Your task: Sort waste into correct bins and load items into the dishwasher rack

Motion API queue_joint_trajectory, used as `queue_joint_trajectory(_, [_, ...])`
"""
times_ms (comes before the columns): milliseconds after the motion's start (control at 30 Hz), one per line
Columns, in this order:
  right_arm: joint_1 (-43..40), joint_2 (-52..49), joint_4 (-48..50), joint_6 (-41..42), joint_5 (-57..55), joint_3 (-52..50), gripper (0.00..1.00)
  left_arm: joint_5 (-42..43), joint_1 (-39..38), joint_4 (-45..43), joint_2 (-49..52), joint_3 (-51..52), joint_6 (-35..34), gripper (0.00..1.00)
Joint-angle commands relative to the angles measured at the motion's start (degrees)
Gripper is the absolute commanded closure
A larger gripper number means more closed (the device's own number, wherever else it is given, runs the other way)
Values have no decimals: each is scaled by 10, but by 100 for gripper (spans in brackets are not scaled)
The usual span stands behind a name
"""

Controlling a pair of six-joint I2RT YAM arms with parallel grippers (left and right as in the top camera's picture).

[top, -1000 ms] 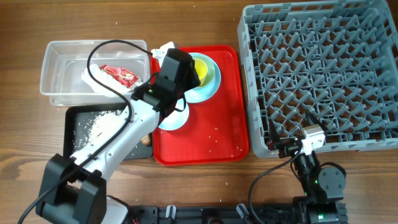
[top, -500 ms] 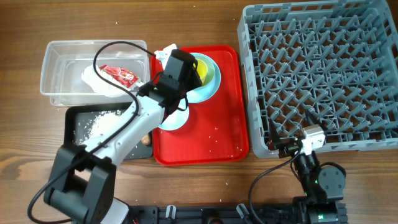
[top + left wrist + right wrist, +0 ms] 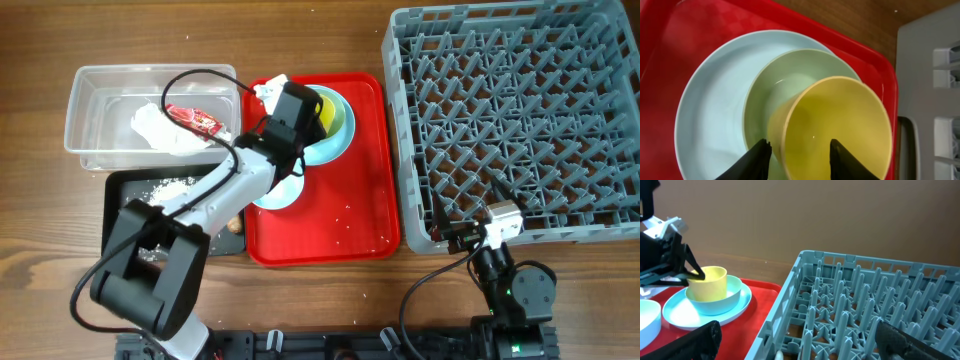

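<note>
Your left gripper (image 3: 799, 161) is closing, about a third open, at the near wall of the yellow cup (image 3: 840, 125), which is nested in the green bowl (image 3: 762, 95) on the blue plate (image 3: 705, 110). Close off-centre and the cup may tip or drag the bowl along.

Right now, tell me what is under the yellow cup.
The yellow cup stands in the pale green bowl, which sits on the light blue plate on the red tray. The bowl's floor beneath the cup is covered and cannot be seen.
</note>
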State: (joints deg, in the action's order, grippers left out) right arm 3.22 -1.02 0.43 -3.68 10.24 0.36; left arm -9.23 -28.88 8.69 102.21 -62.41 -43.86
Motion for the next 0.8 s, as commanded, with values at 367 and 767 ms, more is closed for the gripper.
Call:
queue_joint_trajectory(367, [3,1,4,7,-1,-1,0,-13,-1,-15,-21,-6,-3,96])
queue_joint_trajectory(767, [3,1,4,7,-1,-1,0,31,-1,131,-168,-6,19,96])
